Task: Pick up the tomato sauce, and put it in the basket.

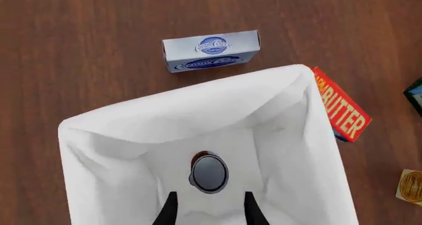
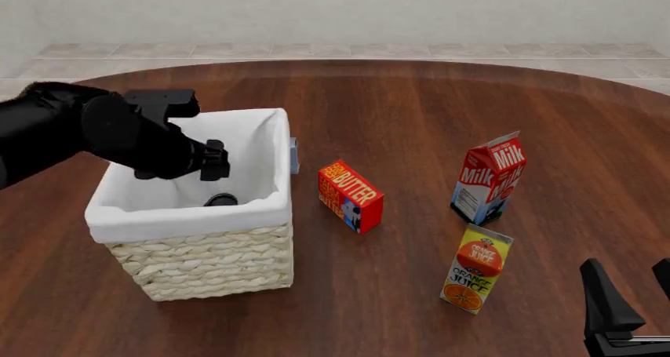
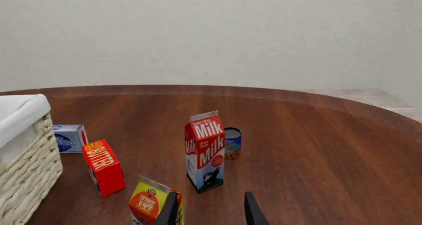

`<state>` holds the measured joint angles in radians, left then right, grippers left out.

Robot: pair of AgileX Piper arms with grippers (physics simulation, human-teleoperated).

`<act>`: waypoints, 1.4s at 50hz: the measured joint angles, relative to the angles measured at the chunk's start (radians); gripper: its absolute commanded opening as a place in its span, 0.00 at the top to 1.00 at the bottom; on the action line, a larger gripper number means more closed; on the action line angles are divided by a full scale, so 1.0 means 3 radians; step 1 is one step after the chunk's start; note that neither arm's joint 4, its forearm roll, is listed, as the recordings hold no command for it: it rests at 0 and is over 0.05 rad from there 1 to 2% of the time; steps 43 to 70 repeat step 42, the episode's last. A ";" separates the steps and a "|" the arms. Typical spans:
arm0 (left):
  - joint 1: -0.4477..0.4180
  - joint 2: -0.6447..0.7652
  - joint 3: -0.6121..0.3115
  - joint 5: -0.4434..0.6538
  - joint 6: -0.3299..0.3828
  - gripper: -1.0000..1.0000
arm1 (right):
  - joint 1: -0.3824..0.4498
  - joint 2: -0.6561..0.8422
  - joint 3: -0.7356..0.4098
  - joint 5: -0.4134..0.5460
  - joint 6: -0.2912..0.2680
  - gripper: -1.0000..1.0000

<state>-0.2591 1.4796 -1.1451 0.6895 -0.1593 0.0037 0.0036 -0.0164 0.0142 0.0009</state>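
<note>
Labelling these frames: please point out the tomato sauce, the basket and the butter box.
tomato sauce (image 1: 209, 172): left wrist view, metal top.
basket (image 2: 209, 259): front view, woven front wall.
butter box (image 2: 347, 186): front view, lettered top face.

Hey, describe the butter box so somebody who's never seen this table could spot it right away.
Find the big wicker basket with the white cloth lining on the left side of the table. Just to its right, apart from it, stands the butter box. It is the only red box, with BUTTER in yellow letters; the milk carton and orange juice carton farther right are taller.
</note>
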 measured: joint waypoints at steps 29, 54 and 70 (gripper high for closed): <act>-0.0097 -0.0780 0.0048 0.0361 -0.0140 0.00 | 0.0000 0.0000 0.0000 0.0000 0.0000 0.00; -0.0110 -0.1144 0.0079 0.0484 -0.0178 0.00 | 0.0000 0.0000 0.0000 0.0000 0.0000 0.00; -0.0110 -0.1144 0.0079 0.0484 -0.0178 0.00 | 0.0000 0.0000 0.0000 0.0000 0.0000 0.00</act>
